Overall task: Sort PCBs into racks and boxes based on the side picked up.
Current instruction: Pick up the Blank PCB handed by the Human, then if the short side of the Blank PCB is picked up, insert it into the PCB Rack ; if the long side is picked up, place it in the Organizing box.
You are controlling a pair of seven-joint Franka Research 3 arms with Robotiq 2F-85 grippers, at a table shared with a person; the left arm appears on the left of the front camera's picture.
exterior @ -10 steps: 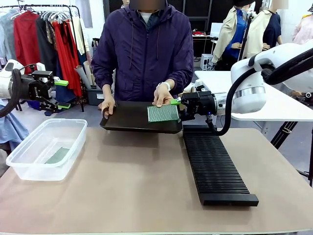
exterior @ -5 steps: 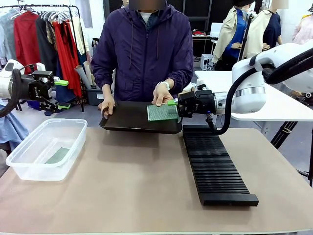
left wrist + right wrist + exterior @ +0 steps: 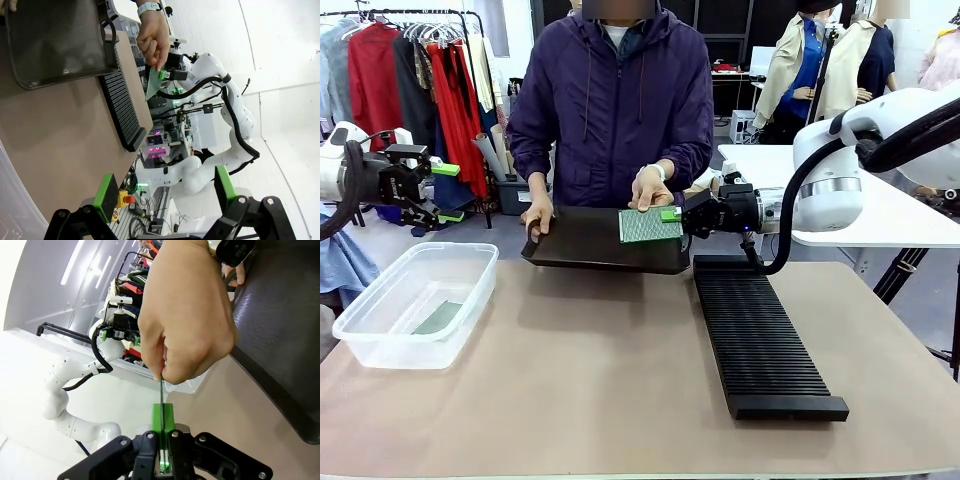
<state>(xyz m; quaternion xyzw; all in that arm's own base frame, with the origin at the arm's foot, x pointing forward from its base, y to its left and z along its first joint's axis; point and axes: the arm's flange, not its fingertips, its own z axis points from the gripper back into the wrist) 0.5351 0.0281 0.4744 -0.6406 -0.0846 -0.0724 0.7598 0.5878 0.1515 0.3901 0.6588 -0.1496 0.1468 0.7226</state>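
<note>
Pinching the PCB [image 3: 161, 387] edge-on with the right gripper [image 3: 162, 412], just ahead of its fingertips, opposite the person's hand [image 3: 187, 315] gripping the far edge: likely a handover beside the tray [image 3: 580, 240]. At the left gripper [image 3: 165, 189], spread wide, holding nothing.

Table [image 3: 620, 390], clear tub [image 3: 415, 352], slotted rack [image 3: 760, 345], perhaps tray [image 3: 582, 240]

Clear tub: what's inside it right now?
One pale green board lies flat on the floor of the tub. Whether another lies beneath it is hidden.
</note>
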